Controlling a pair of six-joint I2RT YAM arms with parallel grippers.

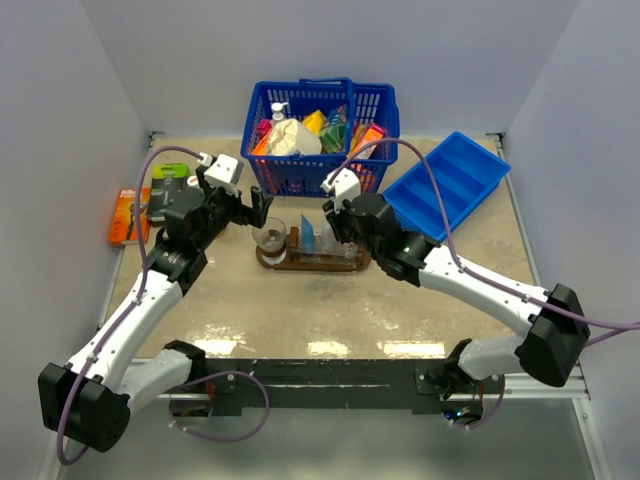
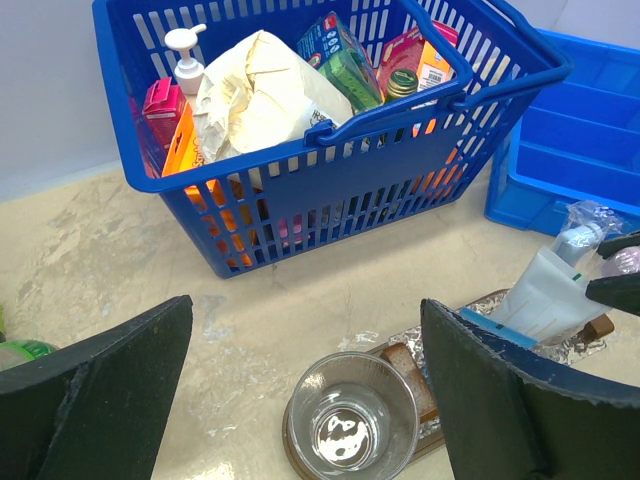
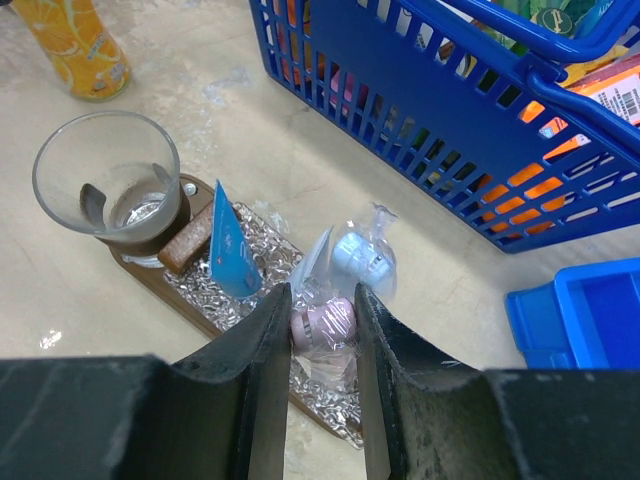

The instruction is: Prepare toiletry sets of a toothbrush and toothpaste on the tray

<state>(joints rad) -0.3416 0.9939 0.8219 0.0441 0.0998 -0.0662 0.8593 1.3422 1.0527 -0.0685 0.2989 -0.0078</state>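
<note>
While above tray point(image 1: 300, 267), left pincer point(image 1: 254, 210) agape.

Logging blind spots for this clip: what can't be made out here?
Top external: the right arm covers the tray's right end.
Right wrist: crinkled wrapping obscures what the pink item between the jaws is.
Left wrist: bottom edge and own finger cut off the tray.

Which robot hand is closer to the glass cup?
Left. The left gripper hangs open just above the glass cup. The right gripper is at the tray's other end, shut on a pink wrapped item.
</note>
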